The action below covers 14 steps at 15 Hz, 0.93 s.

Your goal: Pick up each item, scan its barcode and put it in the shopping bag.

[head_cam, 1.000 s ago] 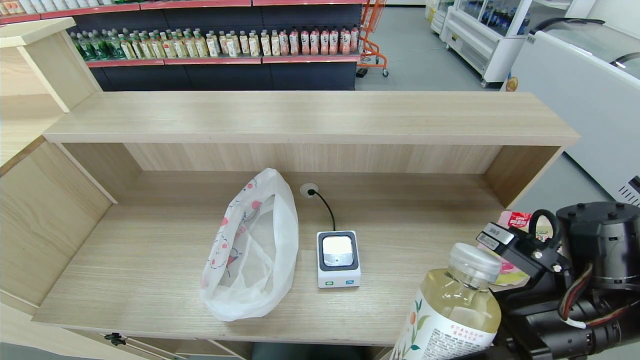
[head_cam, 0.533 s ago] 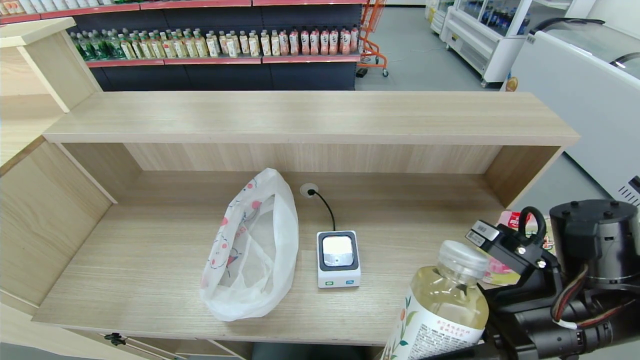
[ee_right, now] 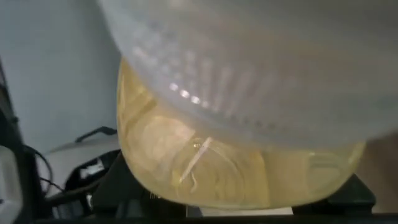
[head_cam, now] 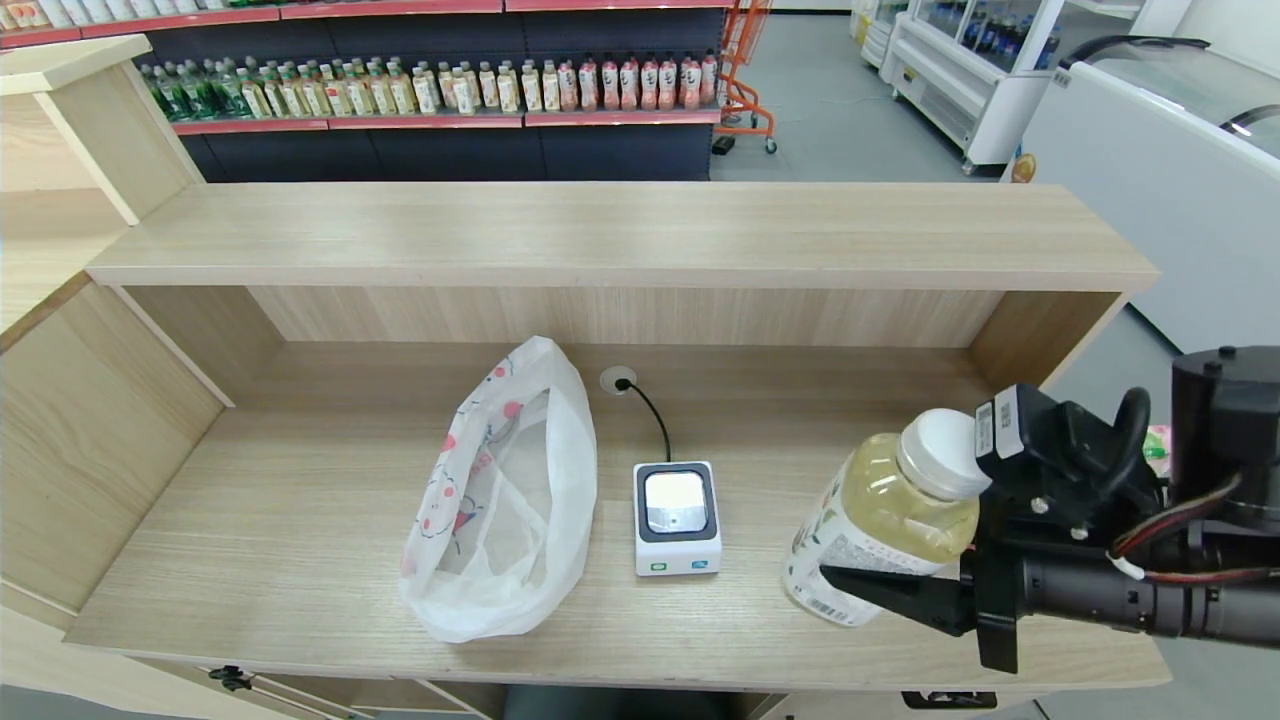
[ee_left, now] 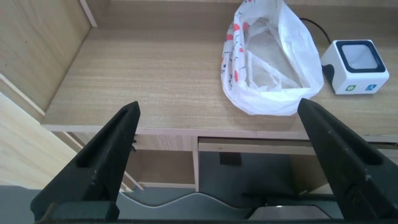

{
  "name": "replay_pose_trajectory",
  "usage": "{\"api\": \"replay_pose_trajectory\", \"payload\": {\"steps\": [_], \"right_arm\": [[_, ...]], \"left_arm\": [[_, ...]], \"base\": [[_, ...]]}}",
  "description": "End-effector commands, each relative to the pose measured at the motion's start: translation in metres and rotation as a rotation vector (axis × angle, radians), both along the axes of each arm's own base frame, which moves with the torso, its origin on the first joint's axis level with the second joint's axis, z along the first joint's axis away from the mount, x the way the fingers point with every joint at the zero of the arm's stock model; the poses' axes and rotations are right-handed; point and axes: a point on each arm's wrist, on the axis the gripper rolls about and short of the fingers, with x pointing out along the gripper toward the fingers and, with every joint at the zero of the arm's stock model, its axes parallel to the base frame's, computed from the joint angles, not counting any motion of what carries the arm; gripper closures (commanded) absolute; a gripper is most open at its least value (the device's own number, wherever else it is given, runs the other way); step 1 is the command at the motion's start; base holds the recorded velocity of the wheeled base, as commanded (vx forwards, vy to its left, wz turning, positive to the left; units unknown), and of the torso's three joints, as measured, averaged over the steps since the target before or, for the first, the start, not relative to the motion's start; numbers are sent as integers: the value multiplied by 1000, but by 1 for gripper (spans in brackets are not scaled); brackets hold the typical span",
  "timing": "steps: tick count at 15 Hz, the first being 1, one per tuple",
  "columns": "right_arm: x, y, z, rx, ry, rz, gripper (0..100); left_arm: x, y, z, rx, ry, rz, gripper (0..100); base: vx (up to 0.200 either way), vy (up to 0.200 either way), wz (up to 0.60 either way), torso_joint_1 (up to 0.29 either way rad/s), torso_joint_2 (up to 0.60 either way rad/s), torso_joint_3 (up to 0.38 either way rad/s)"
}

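Running most of the width of the head view is one wooden desk (head_cam: 300, 520) with a raised ledge along its far edge. One white shopping bag (head_cam: 505, 500) with red print lies on it left of the middle, its mouth open and its bottom reaching close to the near edge. One bottle (head_cam: 885, 515) of pale yellow drink is held over the desk's right end, near the near edge. It is tilted, with its white cap up toward the right and its labelled base down toward the scanner (head_cam: 677, 517). The right gripper (head_cam: 860, 560) pinches this bottle between its fingers. That single white scanner sits just right of the bag, window facing up, with one black cable (head_cam: 655, 415) running to a hole farther back. The left gripper (ee_left: 217, 168) hangs off the near edge with its fingers spread wide around nothing.
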Motion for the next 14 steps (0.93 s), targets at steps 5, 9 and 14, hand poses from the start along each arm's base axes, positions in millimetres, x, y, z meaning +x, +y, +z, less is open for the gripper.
{"api": "replay_pose_trajectory", "payload": {"steps": [5,9,14], "right_arm": [[9,-8,0,-280,-425,-176,100],[2,-12,-17,-375,-627,-184,100],[-13,-21,-20,-373,-666,-235,100]], "left_arm": [[0,0,0,0,0,0,0],[0,0,0,1,0,0,0],[0,0,0,6,-1,0,0]], "base": [[0,0,0,0,0,0],[0,0,0,0,0,0],[0,0,0,0,0,0]]}}
